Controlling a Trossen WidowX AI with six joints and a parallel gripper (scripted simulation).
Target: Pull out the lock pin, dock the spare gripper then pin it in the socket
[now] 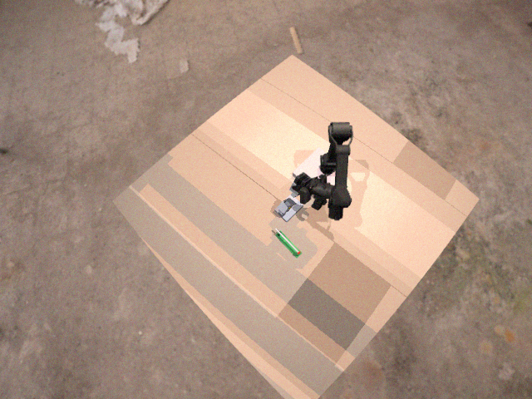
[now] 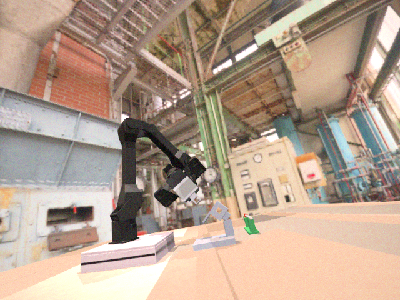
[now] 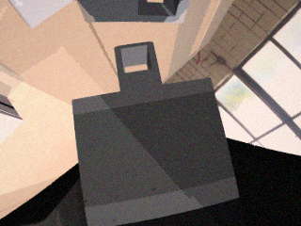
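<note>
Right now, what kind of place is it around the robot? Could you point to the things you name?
Probably an old factory or plant hall: a control cabinet [image 2: 266, 194] with gauges, blue tanks [image 2: 337, 139] and green steel columns [image 2: 211, 129].

brick wall [image 2: 72, 80], what seems a gauge [image 2: 210, 174]

The pale wood-toned counter [image 1: 240, 171] [image 2: 271, 271] bore patchy shadow. Directly on it stood the arm's pinkish-white base block [image 1: 307, 164] [image 2: 119, 263], the grey-blue mount [image 1: 288, 209] [image 2: 214, 242] and, near the mount, a green holder [image 1: 288, 243] [image 2: 250, 227].
</note>
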